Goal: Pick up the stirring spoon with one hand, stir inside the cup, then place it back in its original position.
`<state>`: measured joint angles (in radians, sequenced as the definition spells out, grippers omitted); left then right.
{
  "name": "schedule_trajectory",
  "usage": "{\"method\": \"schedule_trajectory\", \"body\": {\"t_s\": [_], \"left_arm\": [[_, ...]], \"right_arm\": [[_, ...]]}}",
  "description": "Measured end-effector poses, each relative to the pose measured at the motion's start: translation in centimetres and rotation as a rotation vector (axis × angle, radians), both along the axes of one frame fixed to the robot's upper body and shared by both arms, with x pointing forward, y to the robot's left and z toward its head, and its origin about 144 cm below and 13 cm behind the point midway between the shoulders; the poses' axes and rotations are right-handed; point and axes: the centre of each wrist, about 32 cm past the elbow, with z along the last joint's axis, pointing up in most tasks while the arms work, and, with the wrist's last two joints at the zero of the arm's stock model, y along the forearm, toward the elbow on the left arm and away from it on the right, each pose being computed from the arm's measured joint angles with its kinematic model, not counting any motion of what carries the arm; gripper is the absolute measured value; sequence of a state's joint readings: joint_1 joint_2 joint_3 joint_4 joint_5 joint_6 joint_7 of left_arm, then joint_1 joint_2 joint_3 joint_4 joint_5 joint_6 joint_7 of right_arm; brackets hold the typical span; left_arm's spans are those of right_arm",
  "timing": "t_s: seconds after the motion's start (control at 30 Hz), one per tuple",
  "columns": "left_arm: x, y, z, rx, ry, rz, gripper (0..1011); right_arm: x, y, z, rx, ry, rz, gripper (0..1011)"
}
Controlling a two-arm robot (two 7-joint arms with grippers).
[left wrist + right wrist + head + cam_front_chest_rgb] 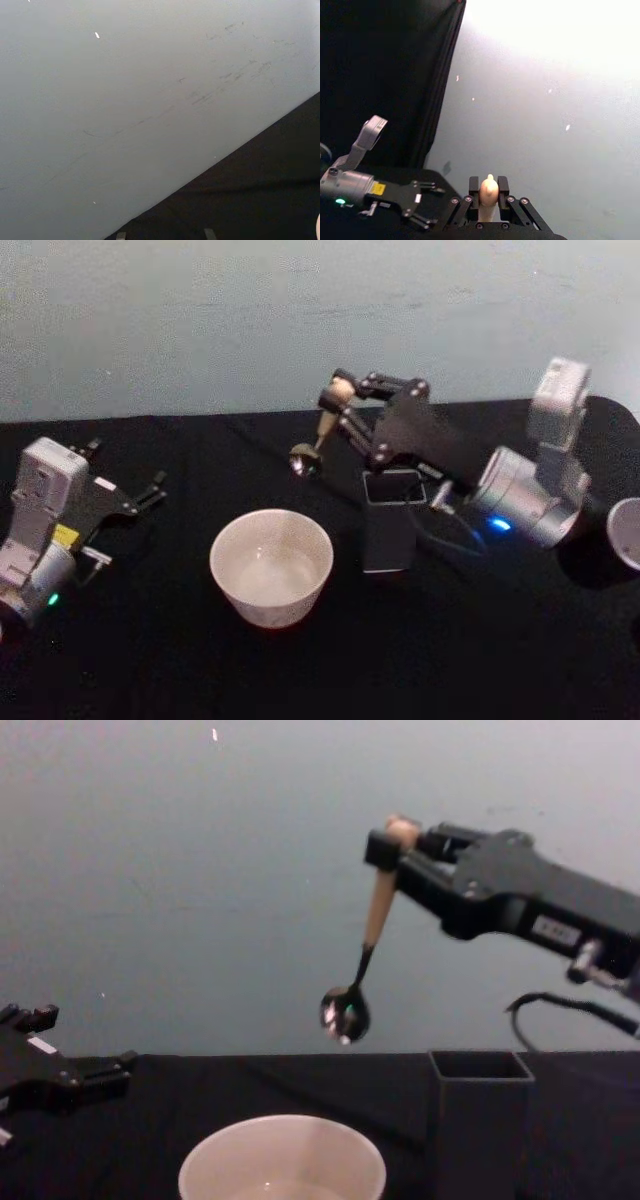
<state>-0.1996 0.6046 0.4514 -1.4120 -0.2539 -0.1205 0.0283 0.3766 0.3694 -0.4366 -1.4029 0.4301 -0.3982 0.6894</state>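
Aloft, the right hand (395,845) grasps the spoon (375,920) by its handle top, bowl hanging above the counter (150,640) behind the cup (270,600), near the holder (480,1130). The left hand (150,490) rests released, far left.

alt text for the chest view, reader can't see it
The right gripper holds the spoon by the top of its handle, bowl hanging down in the air beyond the cup and left of the holder. The left gripper sits open and low at the left, over the black table.
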Motion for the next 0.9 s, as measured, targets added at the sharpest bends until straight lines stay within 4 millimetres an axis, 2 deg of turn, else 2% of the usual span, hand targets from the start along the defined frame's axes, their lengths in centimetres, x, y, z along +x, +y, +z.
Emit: {"method": "schedule_trajectory", "body": {"t_s": [0.37, 0.6, 0.9], "left_arm": [[0.0, 0.0, 0.0, 0.000, 0.000, 0.000, 1001], [0.0, 0.0, 0.0, 0.000, 0.000, 0.000, 1001], [0.0, 0.0, 0.0, 0.000, 0.000, 0.000, 1001]], "right_arm": [[-0.7, -3.3, 1.6, 0.008, -0.044, -0.052, 214], [-1.6, -5.1, 1.7, -0.006, -0.030, -0.084, 214], [-2.4, -6.5, 1.6, -0.030, 0.017, -0.112, 214]]}}
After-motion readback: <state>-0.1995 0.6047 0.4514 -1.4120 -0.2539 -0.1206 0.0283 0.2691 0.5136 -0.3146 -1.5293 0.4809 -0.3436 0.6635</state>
